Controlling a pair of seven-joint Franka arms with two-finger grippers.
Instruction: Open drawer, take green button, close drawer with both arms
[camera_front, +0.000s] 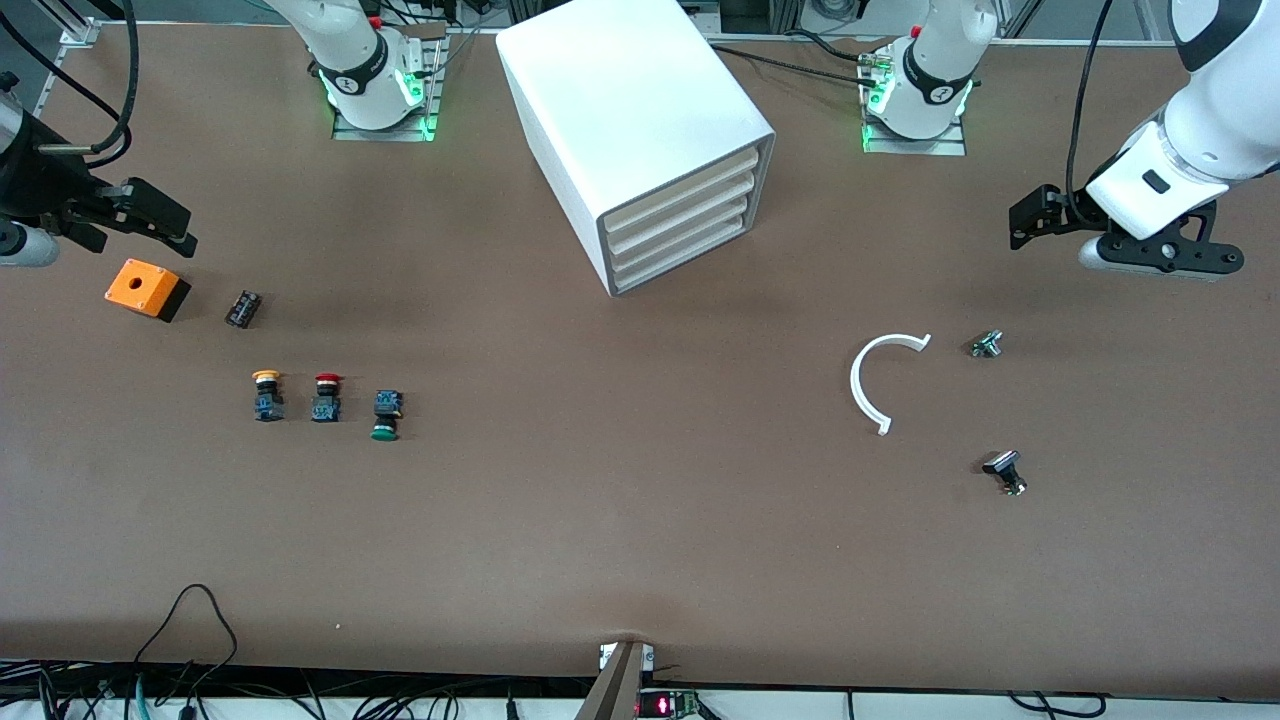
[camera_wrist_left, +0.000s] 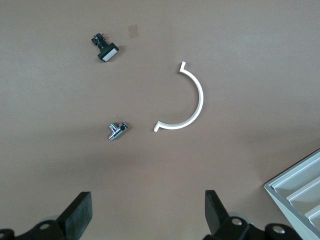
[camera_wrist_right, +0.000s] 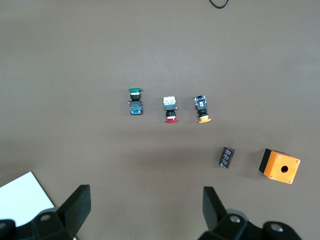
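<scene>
Green-capped button (camera_front: 385, 416) lying on counter (camera_front: 620, 520) toward right arm's end, bottom drawer (camera_front: 690, 262) closed in cabinet (camera_front: 640, 120) at robots' edge; left gripper (camera_wrist_left: 147, 215) and right gripper (camera_wrist_right: 145, 210) raised at either end, fingers (camera_wrist_left: 80, 212) spread, empty.

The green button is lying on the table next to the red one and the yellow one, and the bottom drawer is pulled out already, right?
Not quite. The green button does lie beside the red button and the yellow button, but the bottom drawer is shut, flush with the three above it. The front view shows this.
</scene>
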